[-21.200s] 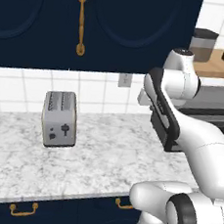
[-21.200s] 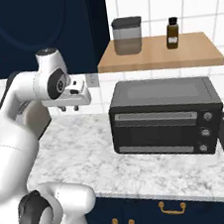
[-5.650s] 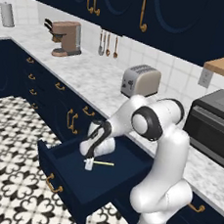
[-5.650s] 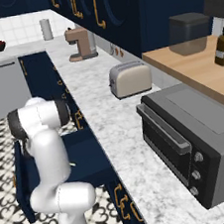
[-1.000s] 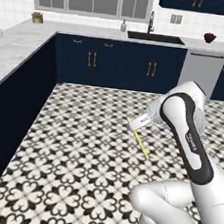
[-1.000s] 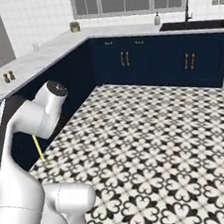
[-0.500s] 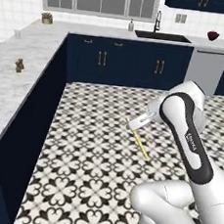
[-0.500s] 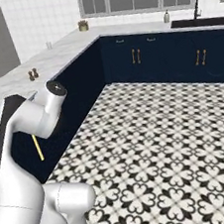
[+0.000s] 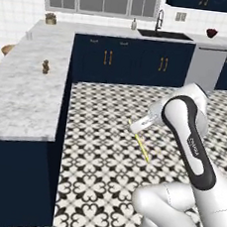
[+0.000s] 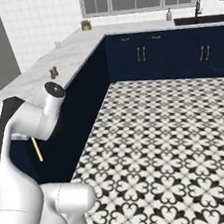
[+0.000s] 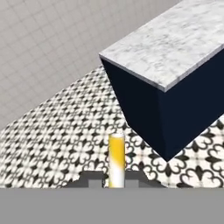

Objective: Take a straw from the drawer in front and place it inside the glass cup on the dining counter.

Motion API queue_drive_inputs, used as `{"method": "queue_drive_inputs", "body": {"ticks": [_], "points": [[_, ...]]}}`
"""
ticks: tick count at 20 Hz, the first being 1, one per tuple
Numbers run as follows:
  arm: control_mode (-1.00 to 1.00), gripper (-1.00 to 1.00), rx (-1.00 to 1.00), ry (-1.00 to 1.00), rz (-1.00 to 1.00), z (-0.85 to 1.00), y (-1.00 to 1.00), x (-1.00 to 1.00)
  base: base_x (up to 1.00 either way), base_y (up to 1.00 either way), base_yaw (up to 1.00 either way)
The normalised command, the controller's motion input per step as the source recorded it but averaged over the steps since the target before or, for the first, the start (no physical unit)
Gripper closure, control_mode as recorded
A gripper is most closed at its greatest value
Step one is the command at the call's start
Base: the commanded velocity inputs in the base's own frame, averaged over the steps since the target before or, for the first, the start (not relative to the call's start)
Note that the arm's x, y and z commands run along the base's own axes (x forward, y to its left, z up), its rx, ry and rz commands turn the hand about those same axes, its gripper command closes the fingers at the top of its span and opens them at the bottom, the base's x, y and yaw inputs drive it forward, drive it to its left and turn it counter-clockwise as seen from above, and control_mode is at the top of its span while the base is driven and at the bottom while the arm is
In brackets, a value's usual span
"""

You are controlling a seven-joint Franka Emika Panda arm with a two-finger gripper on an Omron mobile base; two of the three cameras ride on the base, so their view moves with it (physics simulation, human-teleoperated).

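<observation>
Hand view: the straw (image 11: 116, 157) is held pinched in the gripper (image 11: 114, 180) and should be kept clamped until the dining counter (image 11: 175, 39), presumably bearing the cup, is reached.

**Count by kind**

You have one straw (image 9: 142, 147), one marble counter (image 9: 23, 90), two brown shakers (image 9: 45, 67) close together, two stools (image 9: 7, 49), one faucet (image 9: 159, 21), one red bowl (image 9: 211, 33), and one gripper (image 9: 135, 130).

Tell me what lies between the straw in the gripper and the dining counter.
Nothing: the left base view shows bare patterned floor between the straw, shut in the gripper, and the dining counter. The hand view agrees.
</observation>
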Motion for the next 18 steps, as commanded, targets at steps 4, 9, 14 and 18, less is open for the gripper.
{"method": "queue_drive_inputs", "body": {"ticks": [4,9,14,18], "points": [[1.0,1.0,0.0,0.0,0.0,0.0,0.0,0.0,-0.09,1.0,-0.21],[1.0,1.0,0.0,0.0,0.0,0.0,0.0,0.0,-0.06,1.0,-0.21],[1.0,1.0,0.0,0.0,0.0,0.0,0.0,0.0,-0.07,1.0,-0.21],[1.0,1.0,0.0,0.0,0.0,0.0,0.0,0.0,-0.13,1.0,-0.21]]}}
